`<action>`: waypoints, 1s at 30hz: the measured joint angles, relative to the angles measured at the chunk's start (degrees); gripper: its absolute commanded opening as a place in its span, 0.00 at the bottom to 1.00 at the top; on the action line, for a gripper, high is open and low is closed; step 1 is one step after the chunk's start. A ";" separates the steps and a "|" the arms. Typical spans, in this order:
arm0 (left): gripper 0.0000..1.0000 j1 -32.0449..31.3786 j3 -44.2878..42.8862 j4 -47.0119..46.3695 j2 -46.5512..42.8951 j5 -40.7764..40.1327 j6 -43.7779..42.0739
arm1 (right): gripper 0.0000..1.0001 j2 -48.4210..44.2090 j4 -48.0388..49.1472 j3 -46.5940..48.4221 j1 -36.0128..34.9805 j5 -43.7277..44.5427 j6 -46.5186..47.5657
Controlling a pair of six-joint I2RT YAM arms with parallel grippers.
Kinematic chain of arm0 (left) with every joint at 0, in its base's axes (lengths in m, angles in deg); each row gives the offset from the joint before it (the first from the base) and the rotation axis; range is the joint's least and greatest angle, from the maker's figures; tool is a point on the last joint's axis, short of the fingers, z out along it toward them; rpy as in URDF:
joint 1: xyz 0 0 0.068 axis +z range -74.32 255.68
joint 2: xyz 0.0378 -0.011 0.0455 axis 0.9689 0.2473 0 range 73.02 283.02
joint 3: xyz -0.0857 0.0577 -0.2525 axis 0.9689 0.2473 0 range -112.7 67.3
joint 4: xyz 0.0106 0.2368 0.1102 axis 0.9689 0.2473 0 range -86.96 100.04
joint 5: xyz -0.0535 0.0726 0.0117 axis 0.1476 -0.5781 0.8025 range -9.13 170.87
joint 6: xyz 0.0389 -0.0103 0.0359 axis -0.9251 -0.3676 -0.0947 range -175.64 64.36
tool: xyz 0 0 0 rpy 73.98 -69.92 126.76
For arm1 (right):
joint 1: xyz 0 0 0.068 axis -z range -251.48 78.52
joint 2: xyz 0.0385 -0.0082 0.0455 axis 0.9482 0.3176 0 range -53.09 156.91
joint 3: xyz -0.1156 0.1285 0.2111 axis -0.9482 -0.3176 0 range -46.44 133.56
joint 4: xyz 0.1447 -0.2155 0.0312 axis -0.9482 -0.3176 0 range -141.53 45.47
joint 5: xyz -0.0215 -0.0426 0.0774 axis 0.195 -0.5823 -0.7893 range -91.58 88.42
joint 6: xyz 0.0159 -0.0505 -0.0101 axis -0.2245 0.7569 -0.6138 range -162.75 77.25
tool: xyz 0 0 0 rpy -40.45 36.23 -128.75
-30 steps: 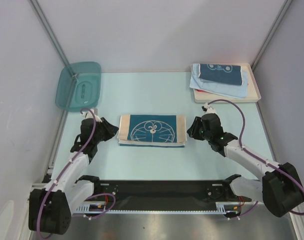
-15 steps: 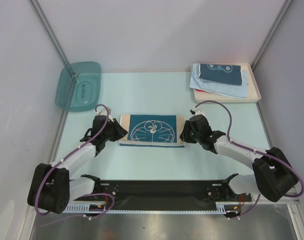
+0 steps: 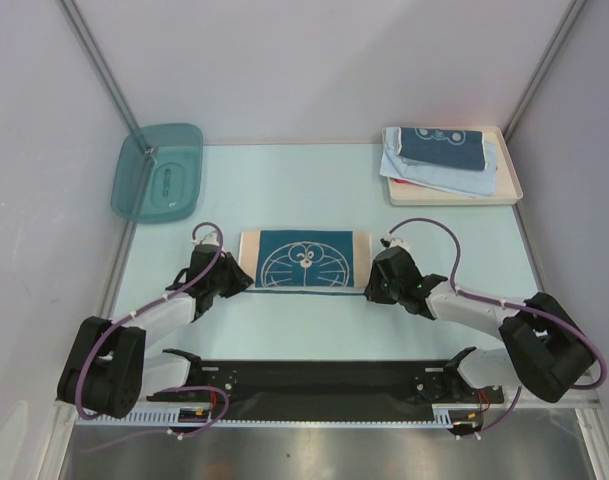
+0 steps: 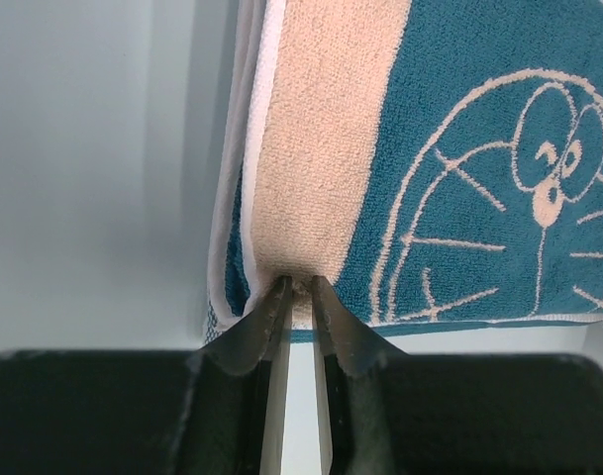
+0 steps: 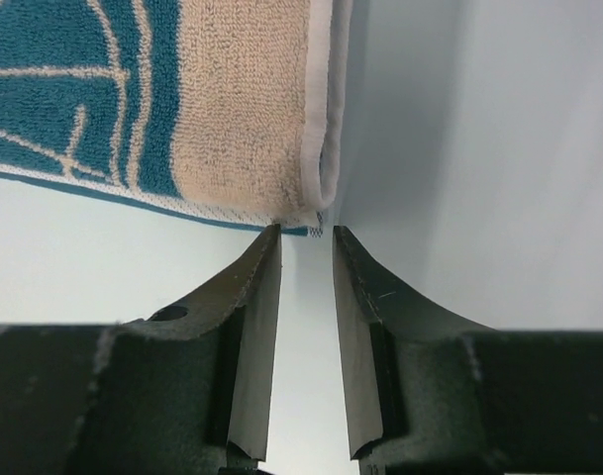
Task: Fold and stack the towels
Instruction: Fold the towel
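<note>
A folded beige towel with a teal panel and a cartoon cat lies flat at the table's middle. My left gripper is at its near left corner. In the left wrist view the gripper is shut on the beige edge of the towel. My right gripper is at the near right corner. In the right wrist view it is open, its tips just touching the edge of the towel, with nothing between them.
A cream tray at the back right holds a stack: a dark-blue towel on a light-blue one, with red showing beneath. A translucent blue bin stands at the back left.
Both grippers have moved in and toward the near corners of the cat towel. The left one has closed on its beige edge.
</note>
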State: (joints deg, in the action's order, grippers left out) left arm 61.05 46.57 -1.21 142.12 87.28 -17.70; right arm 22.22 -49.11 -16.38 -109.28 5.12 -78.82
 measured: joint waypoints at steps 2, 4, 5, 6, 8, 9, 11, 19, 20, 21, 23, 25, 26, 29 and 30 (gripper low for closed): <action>0.19 -0.02 0.13 -0.28 -0.02 -0.02 0.15 | 0.35 -1.44 -1.11 0.00 -0.02 0.37 -0.17; 0.19 -0.02 0.15 -0.17 -0.37 -0.02 0.17 | 0.38 -4.55 -2.71 0.11 0.00 1.16 -0.20; 0.19 -0.02 0.15 0.07 -0.72 -0.02 0.17 | 0.38 -6.34 -3.52 0.44 0.11 1.62 -0.15; 0.19 -0.02 0.15 0.50 -1.16 -0.02 0.17 | 0.42 -7.76 -4.13 0.74 0.28 1.90 -0.15; 0.19 -0.02 0.13 1.53 -2.23 -0.02 0.09 | 0.44 -10.43 -4.90 1.84 1.31 2.08 0.11; 0.19 -0.02 0.04 2.10 -2.78 -0.02 0.07 | 0.45 -11.15 -4.85 2.75 2.16 1.95 0.33; 0.19 -0.02 -0.33 3.10 -3.43 0.00 0.02 | 0.47 -10.54 -4.33 3.89 5.18 0.81 0.72; 0.20 -0.04 -2.64 6.43 -4.46 0.44 -0.46 | 0.54 6.49 4.72 6.54 16.81 -7.98 1.14; 0.20 -0.04 -2.75 6.62 -4.63 0.46 -0.46 | 0.54 8.68 6.10 6.62 17.35 -9.27 1.11; 0.20 -0.04 -2.84 6.82 -4.76 0.55 -0.46 | 0.54 10.54 7.48 6.62 17.79 -10.58 0.96; 0.20 -0.04 -3.04 7.28 -5.03 0.83 -0.48 | 0.54 12.37 11.80 6.91 18.45 -12.96 0.17; 0.20 -0.04 -3.08 7.67 -5.33 0.94 -0.50 | 0.54 13.55 14.19 6.69 18.56 -14.29 -0.48; 0.20 -0.04 -3.08 7.89 -5.53 1.09 -0.50 | 0.54 13.92 15.74 6.27 18.56 -14.88 -1.07; 0.20 -0.04 -3.08 8.24 -6.05 1.31 -0.55 | 0.54 13.99 19.65 4.33 18.71 -15.50 -2.91; 0.20 -0.04 -3.08 8.28 -6.19 1.38 -0.55 | 0.56 13.86 20.96 3.54 18.82 -15.69 -3.34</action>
State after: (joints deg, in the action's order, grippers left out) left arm 61.00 43.49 7.08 135.94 88.66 -18.25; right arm 36.07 -28.15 -12.84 -90.46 -10.57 -82.17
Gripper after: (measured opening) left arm 0.197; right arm 0.538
